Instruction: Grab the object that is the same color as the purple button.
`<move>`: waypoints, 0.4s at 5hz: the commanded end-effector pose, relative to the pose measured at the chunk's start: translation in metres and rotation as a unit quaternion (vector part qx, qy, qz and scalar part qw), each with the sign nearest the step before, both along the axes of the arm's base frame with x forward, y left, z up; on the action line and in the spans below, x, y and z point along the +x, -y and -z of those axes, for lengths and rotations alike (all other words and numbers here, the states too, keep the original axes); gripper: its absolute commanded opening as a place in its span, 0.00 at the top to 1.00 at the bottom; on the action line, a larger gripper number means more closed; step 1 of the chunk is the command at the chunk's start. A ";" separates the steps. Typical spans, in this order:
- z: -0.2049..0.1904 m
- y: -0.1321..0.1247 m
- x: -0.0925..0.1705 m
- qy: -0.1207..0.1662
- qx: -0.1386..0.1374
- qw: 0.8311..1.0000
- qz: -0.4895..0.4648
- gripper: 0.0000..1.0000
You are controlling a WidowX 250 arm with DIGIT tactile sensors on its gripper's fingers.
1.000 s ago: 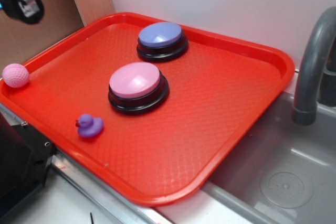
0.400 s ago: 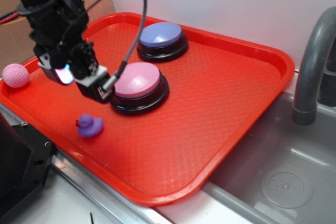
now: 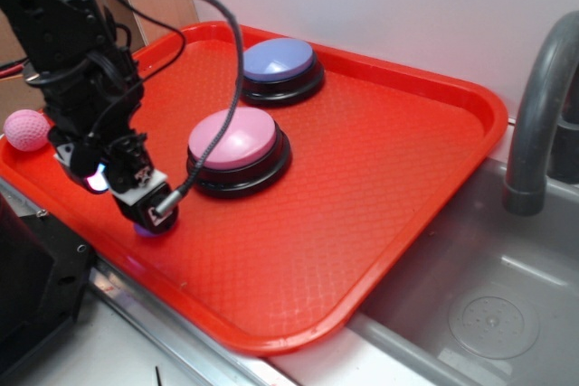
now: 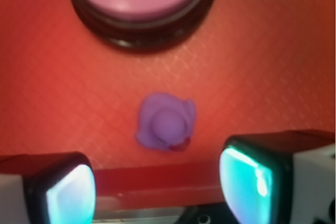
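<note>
The duck (image 4: 166, 123) lies on the red tray (image 4: 273, 66), just in front of the pink button (image 4: 139, 1). It is small and purple, with a reddish beak at its lower edge. The gripper (image 4: 157, 184) hangs over it with both fingers (image 4: 251, 179) wide apart, one on each side, and they do not touch it. In the exterior view the gripper (image 3: 145, 210) covers the duck almost fully. The purple button (image 3: 279, 65) stands farther back. A pink ball (image 3: 27, 129) is just left of the arm.
</note>
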State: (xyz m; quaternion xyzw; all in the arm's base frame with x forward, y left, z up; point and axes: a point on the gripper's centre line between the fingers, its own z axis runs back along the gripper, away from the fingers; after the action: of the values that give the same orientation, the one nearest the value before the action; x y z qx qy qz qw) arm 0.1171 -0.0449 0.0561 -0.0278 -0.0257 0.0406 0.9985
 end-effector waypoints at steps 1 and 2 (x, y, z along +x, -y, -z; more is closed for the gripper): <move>0.011 -0.003 0.013 0.017 0.001 0.999 0.028 0.00; 0.024 0.005 0.027 0.017 -0.002 0.999 0.047 0.00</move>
State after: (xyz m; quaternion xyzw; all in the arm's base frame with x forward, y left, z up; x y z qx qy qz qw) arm 0.1349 -0.0451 0.0252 -0.0257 -0.0218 -0.0029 0.9994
